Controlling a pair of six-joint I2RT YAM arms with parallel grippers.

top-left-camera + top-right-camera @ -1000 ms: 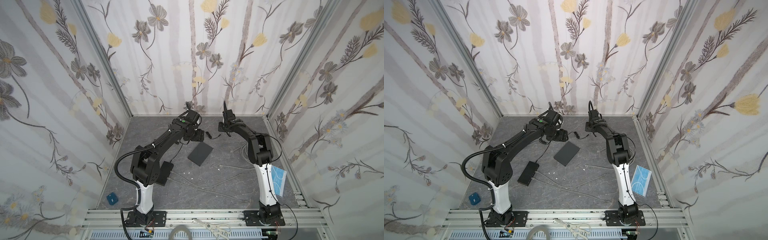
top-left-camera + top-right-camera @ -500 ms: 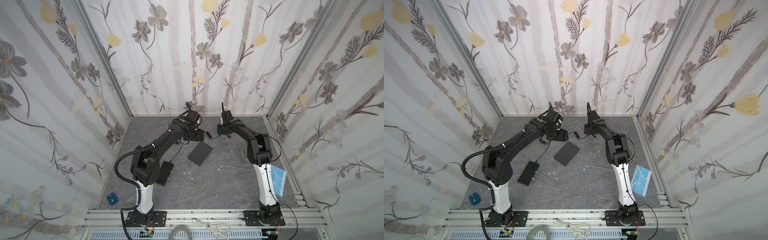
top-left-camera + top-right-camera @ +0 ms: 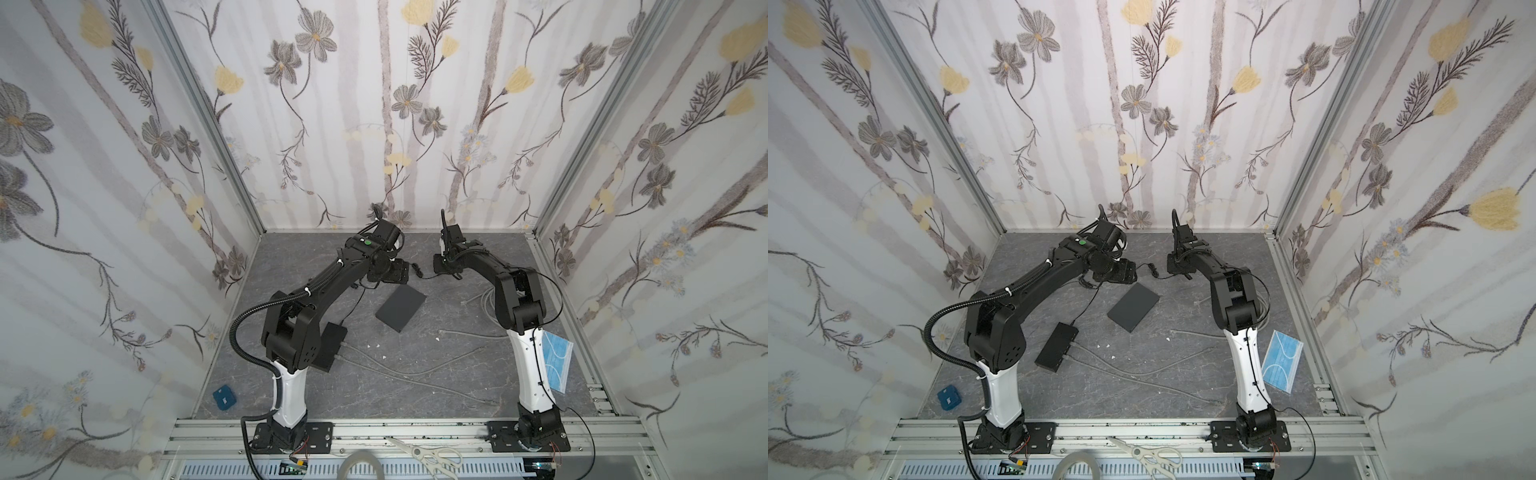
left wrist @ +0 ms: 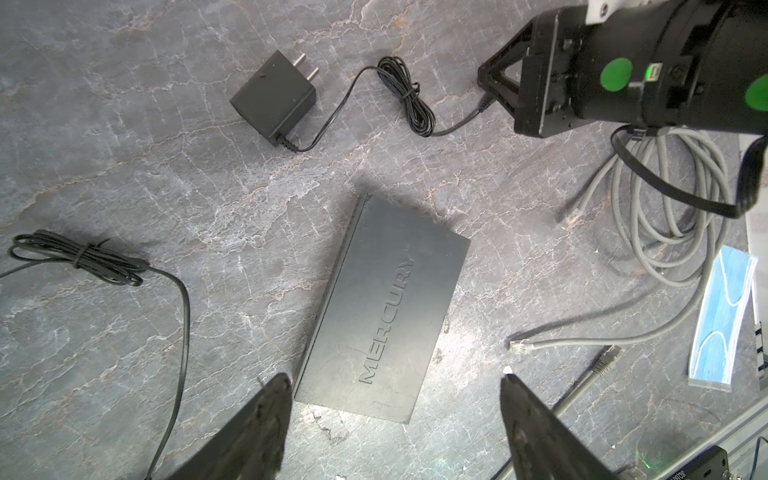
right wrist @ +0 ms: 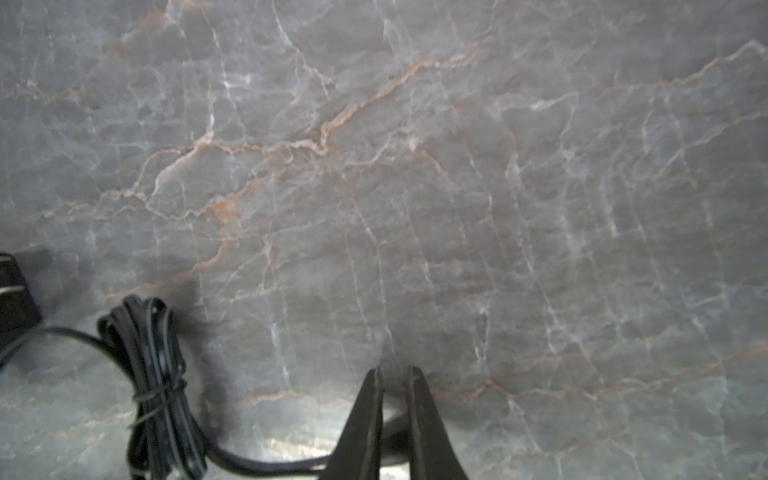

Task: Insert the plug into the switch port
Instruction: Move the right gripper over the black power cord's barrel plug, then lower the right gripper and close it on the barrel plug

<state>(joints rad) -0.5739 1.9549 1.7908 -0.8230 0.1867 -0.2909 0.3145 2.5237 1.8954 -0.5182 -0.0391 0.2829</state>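
The right arm (image 3: 478, 259) has edged toward the middle of the table (image 4: 124, 166), its right pincer (image 5: 393, 372) all but closed on the plug (image 4: 483, 107) at the cord's (image 4: 457, 122) end, so the grasp looks made and the carry remains. The left pincer (image 4: 394, 376) hangs wide apart over the switch (image 4: 382, 307). The plug sits low at the table's far end, lengthwise along its cord, aimed away from the switch.

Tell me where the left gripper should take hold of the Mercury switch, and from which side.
Across its two long edges, from above. The Mercury switch lies flat, a thin slab, so only its edges offer opposed faces. The left gripper hangs open over one short end, jaws wider than the slab; a slight twist should square them. Ports not visible.
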